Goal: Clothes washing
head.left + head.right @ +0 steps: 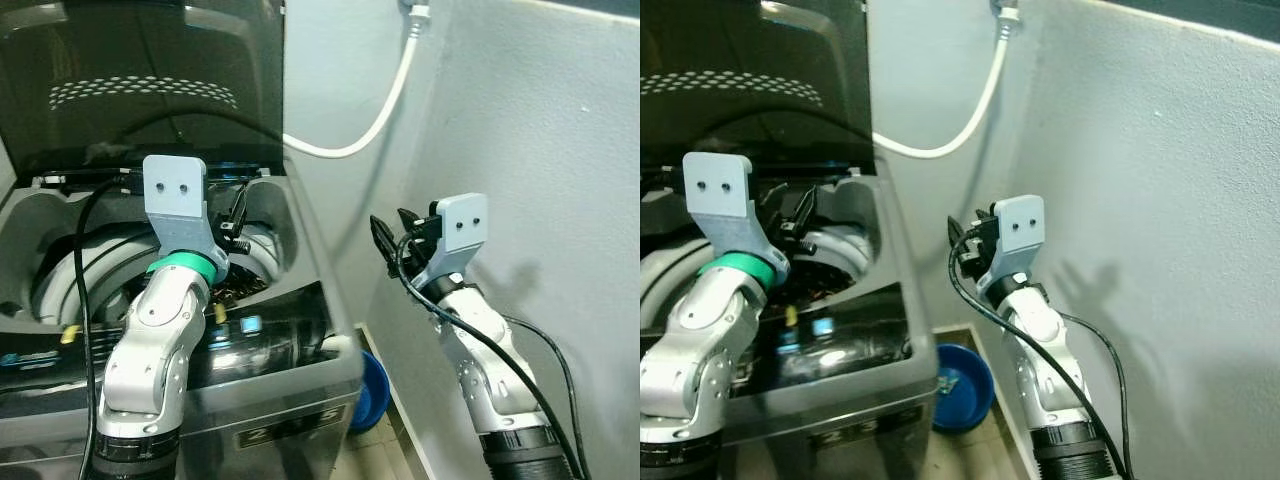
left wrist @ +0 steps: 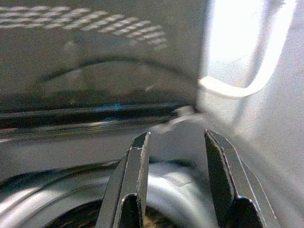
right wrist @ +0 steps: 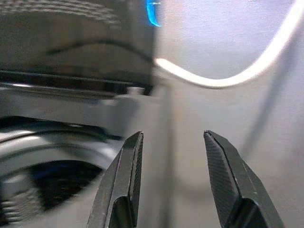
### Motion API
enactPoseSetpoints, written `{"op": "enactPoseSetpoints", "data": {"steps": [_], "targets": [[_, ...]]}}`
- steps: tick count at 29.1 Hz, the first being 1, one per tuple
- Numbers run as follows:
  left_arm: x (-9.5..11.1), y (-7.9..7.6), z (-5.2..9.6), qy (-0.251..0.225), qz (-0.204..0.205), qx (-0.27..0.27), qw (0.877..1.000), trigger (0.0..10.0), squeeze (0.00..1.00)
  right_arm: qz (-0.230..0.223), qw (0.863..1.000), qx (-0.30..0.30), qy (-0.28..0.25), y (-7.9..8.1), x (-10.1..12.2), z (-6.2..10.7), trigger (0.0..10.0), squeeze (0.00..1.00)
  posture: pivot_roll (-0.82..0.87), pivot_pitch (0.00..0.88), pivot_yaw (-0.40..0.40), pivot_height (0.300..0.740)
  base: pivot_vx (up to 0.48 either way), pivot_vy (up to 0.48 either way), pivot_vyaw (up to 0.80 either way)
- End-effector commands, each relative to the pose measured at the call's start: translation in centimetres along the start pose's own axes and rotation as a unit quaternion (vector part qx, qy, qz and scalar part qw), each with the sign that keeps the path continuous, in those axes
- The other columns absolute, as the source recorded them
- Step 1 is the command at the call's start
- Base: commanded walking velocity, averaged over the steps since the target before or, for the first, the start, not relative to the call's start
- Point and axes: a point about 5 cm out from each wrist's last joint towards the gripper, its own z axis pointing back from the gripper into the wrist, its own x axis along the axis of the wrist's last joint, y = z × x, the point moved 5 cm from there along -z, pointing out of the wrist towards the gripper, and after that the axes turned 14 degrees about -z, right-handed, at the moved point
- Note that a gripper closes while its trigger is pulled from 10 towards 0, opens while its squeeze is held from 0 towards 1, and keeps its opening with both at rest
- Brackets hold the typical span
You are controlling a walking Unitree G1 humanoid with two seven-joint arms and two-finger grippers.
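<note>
A grey top-loading washing machine (image 1: 300, 300) stands before me with its dark lid (image 1: 140, 80) raised. Inside the white drum ring (image 1: 100, 260) lies something dark and patterned (image 1: 240, 288), seemingly clothes. My left gripper (image 1: 236, 215) hovers over the drum opening; its fingers (image 2: 130, 183) are open with nothing between them. My right gripper (image 1: 390, 240) hangs in the air to the right of the washer, beside the wall, open and empty, its fingers (image 3: 223, 175) pointing toward the machine's right edge.
A white hose (image 1: 385, 100) runs from a wall fitting down to the back of the machine. A blue basin (image 1: 372, 390) sits on the floor in the gap between washer and grey wall (image 1: 540, 150). The control panel (image 1: 250, 325) glows blue.
</note>
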Motion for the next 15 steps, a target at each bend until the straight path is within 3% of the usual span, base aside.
{"op": "enactPoseSetpoints", "data": {"steps": [1,7,15], "targets": [[0.00,0.27,0.13,0.001,-0.006,0.002,1.000,10.0,0.00,0.001,1.000,0.003,0.004,0.02,-0.15,0.05,10.0,0.00,0.02,0.060,-0.024,0.740,0.000,0.000,0.00],[-0.09,0.34,0.10,0.002,-0.016,0.002,1.000,10.0,0.00,0.010,1.000,0.007,0.005,0.27,-0.24,0.08,10.0,0.00,0.02,0.061,-0.024,0.740,0.000,0.000,0.00],[0.16,-0.22,0.11,-0.008,-0.035,-0.009,0.999,10.0,0.00,0.026,1.000,0.004,-0.001,0.27,0.04,-0.08,10.0,0.00,0.02,0.064,-0.021,0.740,0.000,0.000,0.77]]}}
